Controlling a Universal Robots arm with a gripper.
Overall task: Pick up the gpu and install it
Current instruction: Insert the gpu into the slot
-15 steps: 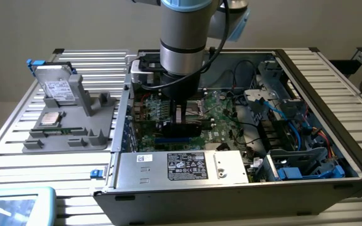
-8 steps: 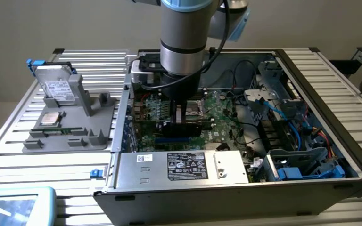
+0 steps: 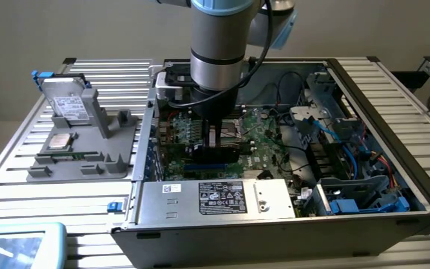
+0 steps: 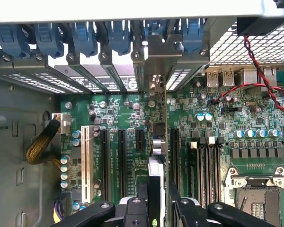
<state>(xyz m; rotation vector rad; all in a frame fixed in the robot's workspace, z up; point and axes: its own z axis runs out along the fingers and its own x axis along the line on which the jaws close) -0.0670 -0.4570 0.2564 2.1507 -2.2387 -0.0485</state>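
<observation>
The fingers (image 4: 135, 210) were closed on the gpu (image 4: 154, 182), a thin black card seen edge-on. It was held upright just over the motherboard (image 4: 123, 113), its far end toward the rear slot covers (image 4: 61, 78). The install step looked to be in hand (whether the card's edge had met a slot could not be told), and it seemed to call for keeping the card square over its slot. The open computer case (image 3: 275, 235) stood on a slatted tabletop (image 3: 6, 190).
</observation>
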